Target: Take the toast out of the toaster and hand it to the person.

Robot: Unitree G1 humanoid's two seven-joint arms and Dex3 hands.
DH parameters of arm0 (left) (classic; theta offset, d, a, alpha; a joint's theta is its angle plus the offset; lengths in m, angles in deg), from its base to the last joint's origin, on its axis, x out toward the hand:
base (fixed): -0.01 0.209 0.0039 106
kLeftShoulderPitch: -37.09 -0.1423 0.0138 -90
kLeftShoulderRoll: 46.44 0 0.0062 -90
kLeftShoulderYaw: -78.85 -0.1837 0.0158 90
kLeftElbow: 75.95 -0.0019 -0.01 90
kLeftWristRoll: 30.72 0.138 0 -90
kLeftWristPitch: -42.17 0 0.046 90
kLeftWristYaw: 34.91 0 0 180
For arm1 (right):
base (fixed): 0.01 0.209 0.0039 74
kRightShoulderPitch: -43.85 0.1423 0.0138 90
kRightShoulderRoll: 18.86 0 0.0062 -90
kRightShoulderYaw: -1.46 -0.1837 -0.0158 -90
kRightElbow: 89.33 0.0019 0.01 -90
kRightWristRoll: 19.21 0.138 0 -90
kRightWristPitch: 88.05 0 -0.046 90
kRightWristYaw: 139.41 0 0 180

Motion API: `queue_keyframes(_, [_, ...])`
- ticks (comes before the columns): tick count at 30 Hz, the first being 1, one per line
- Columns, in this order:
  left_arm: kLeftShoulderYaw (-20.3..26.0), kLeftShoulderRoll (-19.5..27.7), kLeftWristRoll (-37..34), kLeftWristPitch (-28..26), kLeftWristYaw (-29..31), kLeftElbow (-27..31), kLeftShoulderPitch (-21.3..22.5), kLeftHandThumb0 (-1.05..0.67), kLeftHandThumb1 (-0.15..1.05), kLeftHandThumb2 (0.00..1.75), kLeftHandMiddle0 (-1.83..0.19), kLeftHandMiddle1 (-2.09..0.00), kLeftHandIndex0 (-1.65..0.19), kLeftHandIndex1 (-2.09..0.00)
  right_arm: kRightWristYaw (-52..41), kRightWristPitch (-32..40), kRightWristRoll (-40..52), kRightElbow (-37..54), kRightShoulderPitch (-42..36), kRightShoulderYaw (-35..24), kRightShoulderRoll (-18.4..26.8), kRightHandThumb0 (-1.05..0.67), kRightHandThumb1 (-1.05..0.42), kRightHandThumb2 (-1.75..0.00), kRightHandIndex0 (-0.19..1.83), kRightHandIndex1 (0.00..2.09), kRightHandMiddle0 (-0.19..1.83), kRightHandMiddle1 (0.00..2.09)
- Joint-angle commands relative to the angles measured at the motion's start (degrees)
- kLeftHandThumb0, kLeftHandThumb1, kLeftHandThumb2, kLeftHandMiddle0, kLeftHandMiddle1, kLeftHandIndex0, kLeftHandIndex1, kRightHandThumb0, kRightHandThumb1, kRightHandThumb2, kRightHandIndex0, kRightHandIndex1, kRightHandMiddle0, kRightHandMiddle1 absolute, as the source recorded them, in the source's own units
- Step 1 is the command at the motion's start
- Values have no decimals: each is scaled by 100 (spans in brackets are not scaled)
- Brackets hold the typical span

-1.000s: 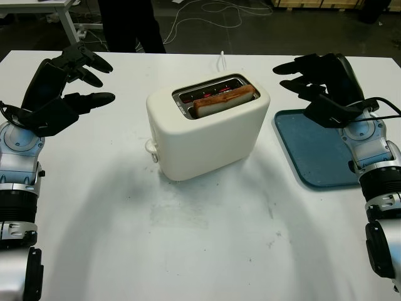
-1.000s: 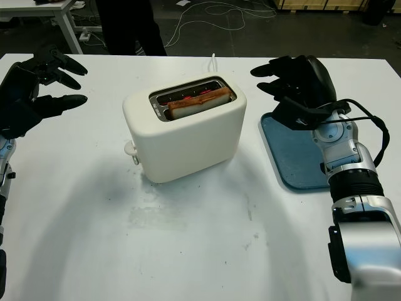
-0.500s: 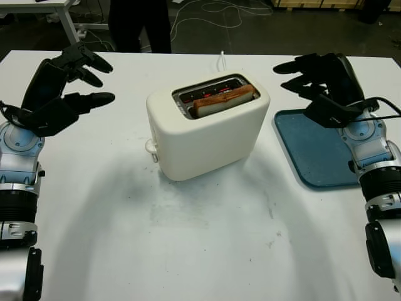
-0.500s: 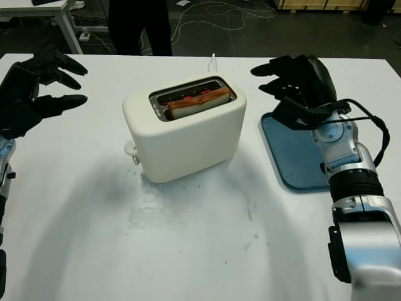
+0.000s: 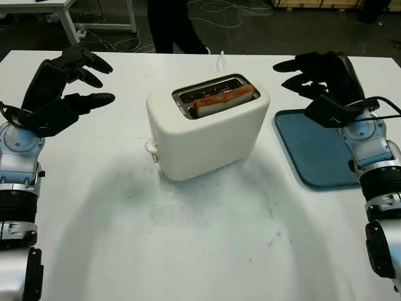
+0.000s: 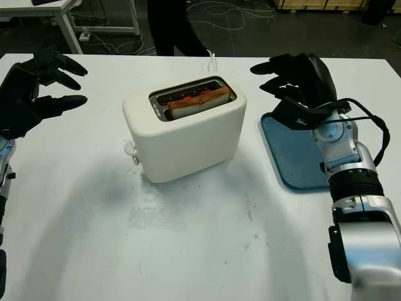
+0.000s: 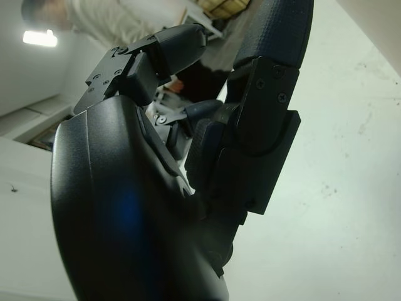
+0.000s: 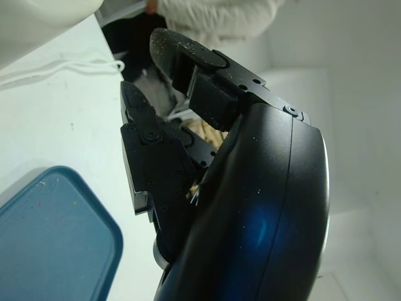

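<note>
Black and empty, the left hand [image 5: 66, 88] and right hand [image 5: 319, 78] hover open, well apart on either side of the toaster [image 5: 207, 128]. Its toast [image 5: 223, 100] sits in the slot, ungrasped; extraction and handover to the person [image 5: 175, 25] remain.

Browned toast [image 5: 223, 100] sits in the cream toaster [image 5: 207, 128] (mid-table) — raised, slots glowing red.

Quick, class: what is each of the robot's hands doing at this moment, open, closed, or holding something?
Left hand: open, holding nothing, raised left of the toaster.
Right hand: open, holding nothing, raised over the blue tray.
</note>
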Motion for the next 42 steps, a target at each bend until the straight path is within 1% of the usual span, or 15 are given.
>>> queue_keyframes(1, [21, -56, -92, 57, 20, -23, -38, -95, 92, 1, -36, -132, -31, -121, 31, -4, 14, 71, -42, -13, 7, -8, -83, 0, 118, 7, 104, 0])
queue_keyframes(7, [12, -36, -78, 116, 13, -71, -35, -94, 92, 2, -35, -133, -30, -122, 54, -172, 4, -75, -9, -2, 33, -11, -83, 0, 120, 7, 105, 1])
queue_keyframes(15, [-10, -21, -35, 235, -1, -144, 1, -94, 92, 3, -35, -133, -30, -123, 10, -207, 38, -133, 21, -12, 23, -11, -83, 0, 121, 6, 106, 1])
queue_keyframes(21, [-2, -39, -41, 239, -26, -154, 1, -95, 92, 3, -36, -133, -30, -123, 37, -215, 16, -147, 39, -2, 9, -9, -82, 0, 122, 6, 106, 1])
queue_keyframes(27, [12, -40, -63, 116, -21, -91, 1, -94, 91, 2, -35, -133, -30, -123, 10, -192, 62, -69, 25, -24, -21, -6, -82, 0, 121, 5, 106, 0])
queue_keyframes(31, [-2, -22, -27, 175, -30, -111, -3, -93, 92, 1, -35, -133, -30, -123, 33, -243, 54, -47, 15, -27, -12, -2, -81, 0, 122, 5, 106, 1])
queue_keyframes(38, [17, -66, -74, 163, -38, -94, -28, -93, 92, 1, -36, -133, -30, -123, 18, -148, 59, 107, -43, -45, -2, -2, -81, 0, 122, 4, 106, 0])
queue_keyframes(42, [37, -11, -25, 108, -79, 9, -95, -95, 92, 3, -36, -132, -30, -122, 70, -272, 31, 89, -70, -46, 34, 0, -80, 0, 123, 4, 107, 1])
